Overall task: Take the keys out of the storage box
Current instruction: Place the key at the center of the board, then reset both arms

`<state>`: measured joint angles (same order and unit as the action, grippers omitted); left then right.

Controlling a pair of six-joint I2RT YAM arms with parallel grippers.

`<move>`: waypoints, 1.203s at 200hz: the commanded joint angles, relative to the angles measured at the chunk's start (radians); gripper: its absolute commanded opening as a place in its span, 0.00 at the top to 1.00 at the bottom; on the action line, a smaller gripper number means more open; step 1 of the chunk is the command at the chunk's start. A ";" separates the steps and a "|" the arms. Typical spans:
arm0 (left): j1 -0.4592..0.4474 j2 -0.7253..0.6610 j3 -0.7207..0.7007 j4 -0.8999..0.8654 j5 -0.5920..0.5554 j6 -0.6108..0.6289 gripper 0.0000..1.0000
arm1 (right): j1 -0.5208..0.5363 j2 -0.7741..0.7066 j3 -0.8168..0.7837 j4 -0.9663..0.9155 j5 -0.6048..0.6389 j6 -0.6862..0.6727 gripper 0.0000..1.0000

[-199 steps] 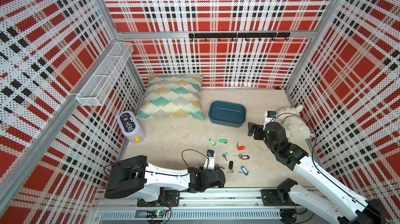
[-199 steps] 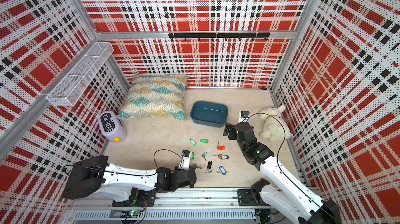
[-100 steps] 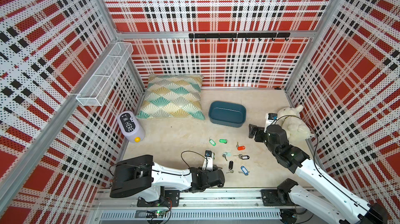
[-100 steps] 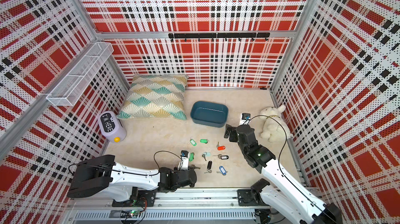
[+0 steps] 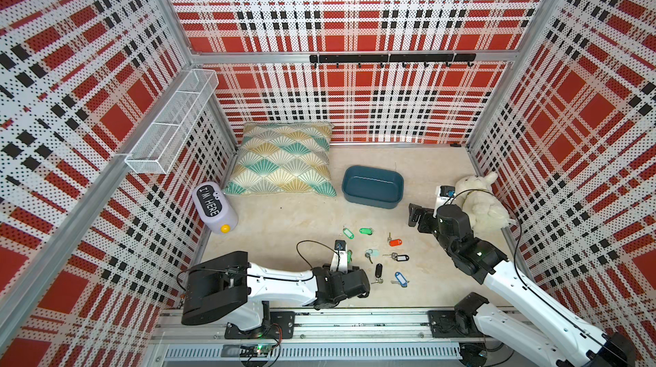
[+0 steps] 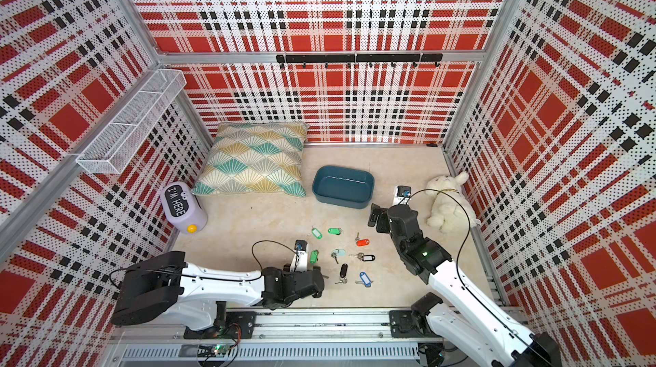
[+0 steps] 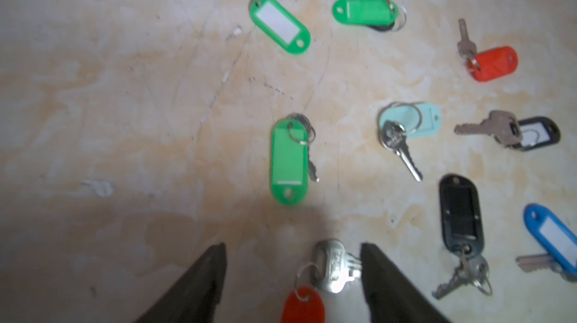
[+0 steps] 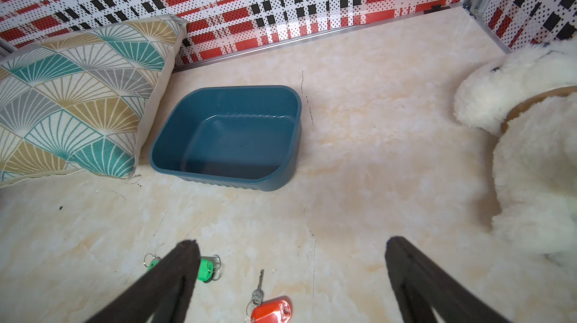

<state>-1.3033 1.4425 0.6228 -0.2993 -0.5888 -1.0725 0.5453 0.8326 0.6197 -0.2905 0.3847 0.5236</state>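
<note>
In a top view the keys point(image 5: 395, 242) lie scattered on the floor, outside the box point(image 5: 369, 202); the left wrist view shows the left gripper point(image 7: 292, 245) spread apart around a loose red-tagged key point(image 7: 332, 271); the right wrist view shows the right gripper point(image 8: 292, 240) wide apart, empty, facing the box.

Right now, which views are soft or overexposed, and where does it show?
Left wrist view: soft throughout, the silver key with red oval tag at the left tool blurred, in shadow. Right wrist view: sharp on the dark teal plastic tub; white fluffy plush toy nearly washed out. Both top views: crisp, plaid walls splayed by wide angle.
</note>
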 commanded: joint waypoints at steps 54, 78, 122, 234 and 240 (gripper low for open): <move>0.349 -0.163 0.188 -0.016 -0.078 0.397 0.01 | 0.005 0.021 0.006 -0.014 0.116 -0.020 0.00; 0.507 -0.200 0.170 0.115 -0.086 0.481 0.01 | 0.005 0.056 0.000 0.014 0.188 -0.042 0.00; 0.799 -0.320 -0.021 0.419 -0.180 0.605 0.01 | -0.001 0.185 -0.029 0.157 0.412 -0.201 0.00; 1.136 -0.120 -0.359 1.210 0.170 1.061 0.01 | -0.370 0.403 -0.296 0.887 0.107 -0.485 0.00; 1.150 -0.100 -0.349 1.226 0.191 1.066 0.01 | -0.373 0.430 -0.305 0.921 0.112 -0.498 0.00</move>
<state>-0.2028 1.2926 0.2474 0.7155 -0.5472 -0.0826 0.1783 1.1908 0.3756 0.3714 0.4988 0.1566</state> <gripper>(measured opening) 0.992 0.999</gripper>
